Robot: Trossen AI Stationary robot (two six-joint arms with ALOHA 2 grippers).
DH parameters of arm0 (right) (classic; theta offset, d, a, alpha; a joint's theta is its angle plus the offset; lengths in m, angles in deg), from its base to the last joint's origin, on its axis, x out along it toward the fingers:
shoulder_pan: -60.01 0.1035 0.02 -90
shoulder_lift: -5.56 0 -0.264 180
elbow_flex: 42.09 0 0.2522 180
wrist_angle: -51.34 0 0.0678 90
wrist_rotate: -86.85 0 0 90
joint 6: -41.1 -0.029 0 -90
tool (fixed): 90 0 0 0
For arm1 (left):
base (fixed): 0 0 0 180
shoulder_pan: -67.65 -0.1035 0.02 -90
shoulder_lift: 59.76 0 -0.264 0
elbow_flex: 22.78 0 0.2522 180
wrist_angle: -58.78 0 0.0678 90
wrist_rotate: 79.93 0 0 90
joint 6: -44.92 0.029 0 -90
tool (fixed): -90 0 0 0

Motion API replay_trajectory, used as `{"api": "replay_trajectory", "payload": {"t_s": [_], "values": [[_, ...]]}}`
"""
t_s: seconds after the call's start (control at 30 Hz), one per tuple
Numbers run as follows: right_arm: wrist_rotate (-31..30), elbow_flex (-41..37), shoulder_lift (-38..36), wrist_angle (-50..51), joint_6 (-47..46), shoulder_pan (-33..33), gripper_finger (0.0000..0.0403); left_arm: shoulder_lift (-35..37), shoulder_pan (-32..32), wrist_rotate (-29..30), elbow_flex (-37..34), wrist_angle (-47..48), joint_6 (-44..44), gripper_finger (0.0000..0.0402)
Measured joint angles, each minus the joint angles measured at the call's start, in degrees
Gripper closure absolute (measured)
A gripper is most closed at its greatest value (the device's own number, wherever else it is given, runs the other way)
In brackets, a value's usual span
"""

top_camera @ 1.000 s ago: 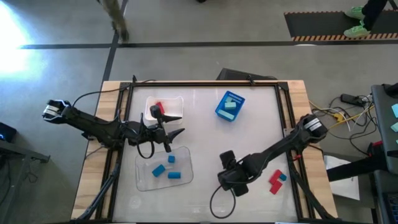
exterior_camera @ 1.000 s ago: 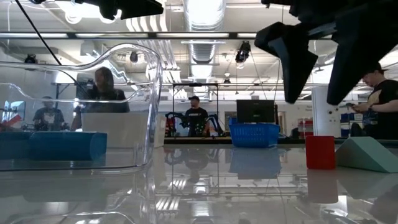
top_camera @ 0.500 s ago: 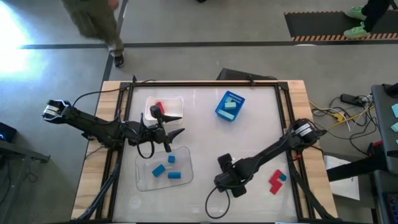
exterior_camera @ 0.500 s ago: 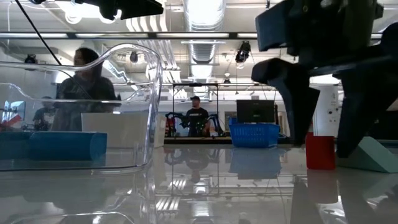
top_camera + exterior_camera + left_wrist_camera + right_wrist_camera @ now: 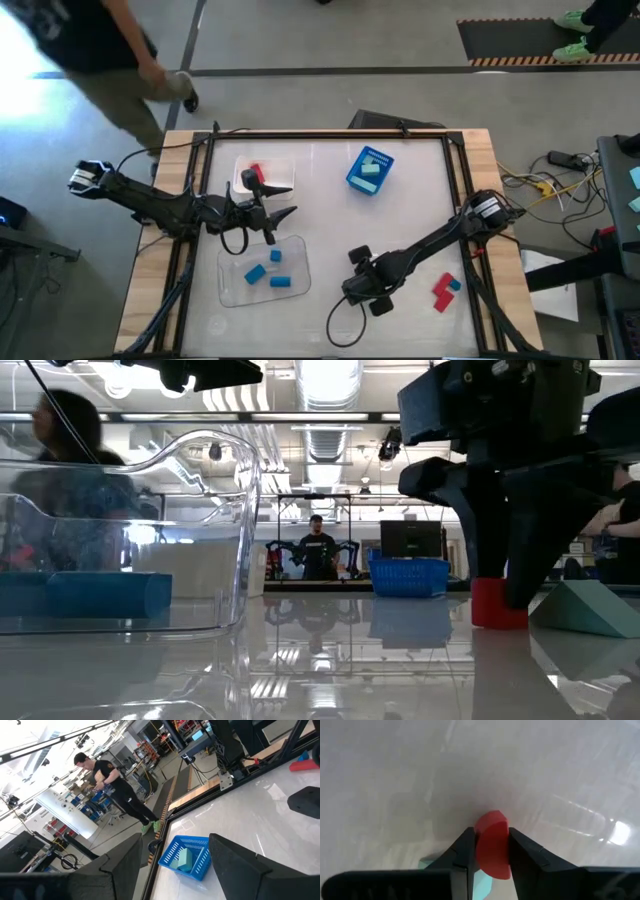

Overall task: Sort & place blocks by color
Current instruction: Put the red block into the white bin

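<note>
My right gripper (image 5: 491, 835) is down at the table's near middle (image 5: 352, 292), shut on a small red block (image 5: 492, 851) with a rounded top. A pale mint block (image 5: 427, 865) lies right beside it; in the low view it is a wedge (image 5: 585, 610). My left gripper (image 5: 282, 200) hangs open and holds nothing, between a white tray (image 5: 280, 162) with a red block (image 5: 256, 173) and a clear tray (image 5: 232, 285) with blue blocks (image 5: 256, 272). The blue bin (image 5: 354, 178) at the far middle holds mint blocks (image 5: 372, 168). My right gripper pinches the red block by two opposite sides (image 5: 482, 842) between its two fingers (image 5: 465, 847). The fingers come from above, pointing down. The block stands with its base (image 5: 497, 620) on the table.
Two red blocks and a blue block (image 5: 443, 290) lie together near the table's near right corner. A person (image 5: 90, 50) walks past the table's far left corner, and more people show in the room behind.
My right gripper has come down to the table, shifting a little toward the left edge, and has shut on the red block. The left arm has kept still. A person has walked along the far left side.
</note>
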Motion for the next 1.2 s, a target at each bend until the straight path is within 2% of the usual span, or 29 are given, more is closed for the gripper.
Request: {"api": "replay_trajectory", "payload": {"t_s": [0.2, 0.4, 0.57, 0.63, 0.7, 0.87, 1.03, 1.13, 1.2], "values": [[-0.56, -0.03, -0.64, -0.02, -1.26, -1.83, 0.033, -0.02, 0.04, 0.0, 0.0, -0.01, -0.02, 0.0189], [-11.72, -0.42, -4.92, -1.49, 3.19, -5.16, 0.033, -0.02, 0.03, -1.2, 0.0, -0.14, -0.05, 0.0189], [-20.67, -4.59, -12.93, -9.91, 8.41, -8.12, 0.033, -0.02, 0.04, -7.21, 0.0, -0.75, -0.59, 0.0189], [-21.34, -7.85, -16.77, -17.39, 11.76, -9.51, 0.033, -0.02, 0.04, -8.99, 0.0, -1.22, -0.91, 0.0189], [-21.28, -12.31, -20.56, -28.92, 15.35, -10.99, 0.033, -0.02, 0.02, -10.41, 0.0, -2.37, -1.5, 0.0189], [-16.73, -27.52, -27.0, -68.68, 24.2, -14.61, 0.033, -0.02, 0.0, -13.53, 0.0, -4.01, -1.66, 0.0189], [-10.77, -38.21, -25.81, -101.9, 26.9, -17.27, 0.033, -0.02, 0.0, -17.18, 0.0, -6.02, -3.35, 0.0189], [-8.3, -40.36, -23.07, -113.65, 27.65, -17.92, 0.033, -0.48, -0.04, -18.91, 0.0, -8.34, -4.49, 0.0189], [-7.74, -40.55, -21.37, -117.35, 28.19, -17.92, 0.033, -1.49, -0.02, -19.26, 0.0, -10.69, -4.57, 0.0189]]}}
